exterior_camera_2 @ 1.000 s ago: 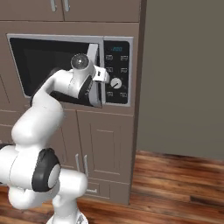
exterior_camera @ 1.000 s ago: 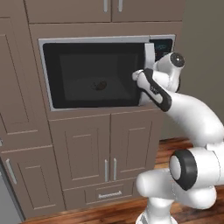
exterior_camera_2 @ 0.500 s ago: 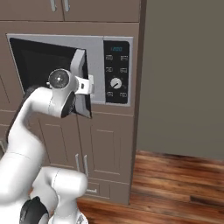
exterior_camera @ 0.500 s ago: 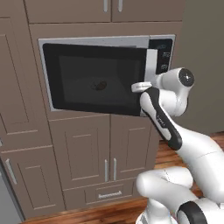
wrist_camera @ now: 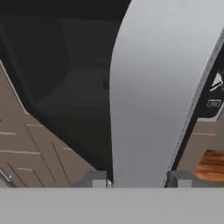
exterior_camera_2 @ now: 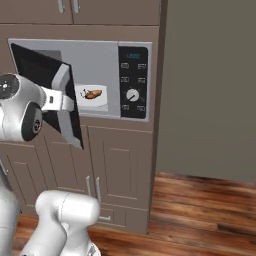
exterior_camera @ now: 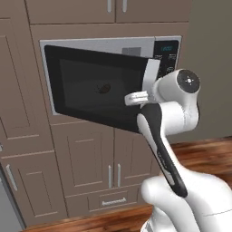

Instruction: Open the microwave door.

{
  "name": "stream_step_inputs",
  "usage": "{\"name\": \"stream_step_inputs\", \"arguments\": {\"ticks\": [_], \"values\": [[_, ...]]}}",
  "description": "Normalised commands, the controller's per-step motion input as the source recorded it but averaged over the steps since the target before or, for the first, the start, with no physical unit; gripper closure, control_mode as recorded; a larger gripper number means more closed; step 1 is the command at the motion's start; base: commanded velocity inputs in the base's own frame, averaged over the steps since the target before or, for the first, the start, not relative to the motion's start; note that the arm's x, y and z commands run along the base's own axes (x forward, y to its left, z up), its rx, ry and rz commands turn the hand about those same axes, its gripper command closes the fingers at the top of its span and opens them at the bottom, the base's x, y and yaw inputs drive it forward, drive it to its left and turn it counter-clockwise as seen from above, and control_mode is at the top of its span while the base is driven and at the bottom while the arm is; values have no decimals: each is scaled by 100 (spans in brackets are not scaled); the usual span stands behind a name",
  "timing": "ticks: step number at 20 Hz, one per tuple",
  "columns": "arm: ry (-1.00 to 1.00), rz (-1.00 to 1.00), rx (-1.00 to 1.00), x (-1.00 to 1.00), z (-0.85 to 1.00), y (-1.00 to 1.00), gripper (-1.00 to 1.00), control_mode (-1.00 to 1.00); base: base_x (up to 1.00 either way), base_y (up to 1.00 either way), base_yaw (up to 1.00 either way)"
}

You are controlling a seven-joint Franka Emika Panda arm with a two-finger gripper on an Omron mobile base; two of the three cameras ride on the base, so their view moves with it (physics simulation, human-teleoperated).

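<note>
The microwave door (exterior_camera: 95, 90), black glass in a thin grey frame, stands swung out from the oven on its left hinge. Its silver bar handle (exterior_camera: 152, 72) is on the free edge. My gripper (exterior_camera: 136, 97) is shut on that handle about halfway down. In the right base view the door (exterior_camera_2: 45, 72) is at a slant with the gripper (exterior_camera_2: 62, 102) at the handle (exterior_camera_2: 64, 82). The hand view has the wide grey handle (wrist_camera: 153, 96) running up between my fingertips (wrist_camera: 97, 178), with the gripper (wrist_camera: 138, 179) astride it. A white plate of food (exterior_camera_2: 92, 95) sits inside.
The black control panel (exterior_camera_2: 132, 82) with knob and buttons is right of the cavity. Brown cabinet doors (exterior_camera: 104, 158) lie below and more above. A grey wall (exterior_camera_2: 210, 85) stands to the right over a wooden floor (exterior_camera_2: 200, 210).
The door has swung from almost shut to well open as my hand pulled back and left with the handle. The jaws have stayed shut on the handle.
</note>
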Motion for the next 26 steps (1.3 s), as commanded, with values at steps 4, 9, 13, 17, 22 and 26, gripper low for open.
{"name": "stream_step_inputs", "arguments": {"ticks": [4, 9, 13, 17, 22, 26], "values": [[0, -3, -12, -96, 35, 54, -100, -100, 0, 0, 0], [0, -7, -7, -100, -2, -17, -100, -100, 0, 0, 0], [0, 2, 3, -86, -8, -98, -100, -100, 0, 0, 0], [1, 14, 26, -46, 7, -100, -100, -100, 0, 0, 0], [2, 18, 42, -26, 4, -100, -100, -100, 0, 0, 0], [12, 14, 51, 36, 13, -90, -100, -100, 0, 0, 0]]}}
